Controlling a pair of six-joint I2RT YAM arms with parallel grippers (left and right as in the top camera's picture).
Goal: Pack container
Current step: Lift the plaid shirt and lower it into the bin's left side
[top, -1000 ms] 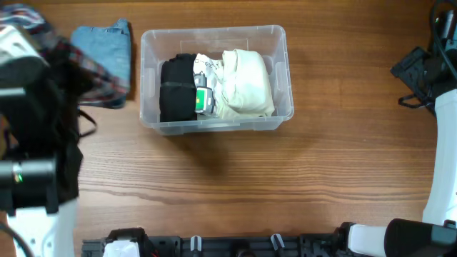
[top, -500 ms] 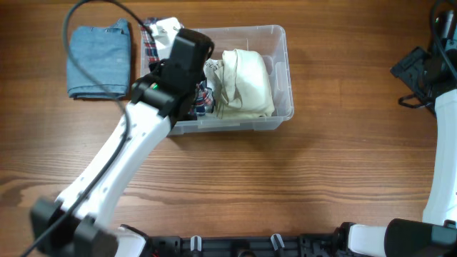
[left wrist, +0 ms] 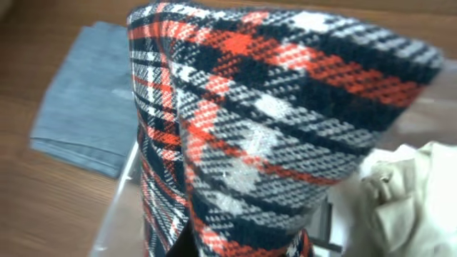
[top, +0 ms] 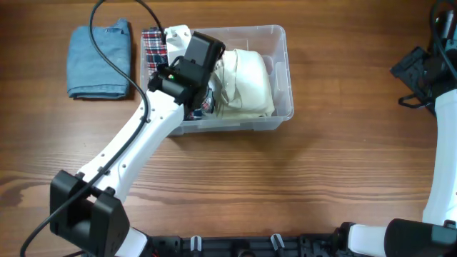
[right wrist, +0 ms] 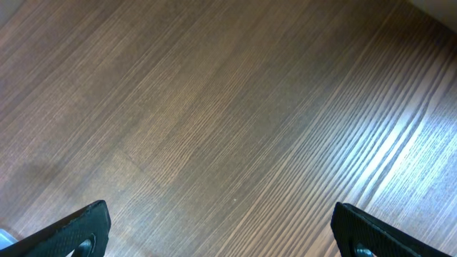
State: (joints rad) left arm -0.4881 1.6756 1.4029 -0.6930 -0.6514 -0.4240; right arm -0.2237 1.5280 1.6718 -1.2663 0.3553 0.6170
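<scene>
left end effector [top: 198,63] over the container [top: 280,48], clamped on plaid cloth [left wrist: 271,128]
overhead: the container sits toward 12 o'clock on the bench [top: 285,178], cream cloth [top: 246,82] in its 3 o'clock half, plaid cloth held inside its 9 o'clock wall; folded denim [top: 100,61] lies at 9 o'clock of it. left wrist: plaid cloth fills the view, fingers hidden. right wrist: right end effector [right wrist: 221,232] jaws wide apart above the wood bench.

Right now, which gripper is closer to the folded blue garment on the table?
Left. The left gripper, shut on plaid cloth, is over the container's left end beside the blue garment; the right gripper hangs open over bare table far across.
</scene>
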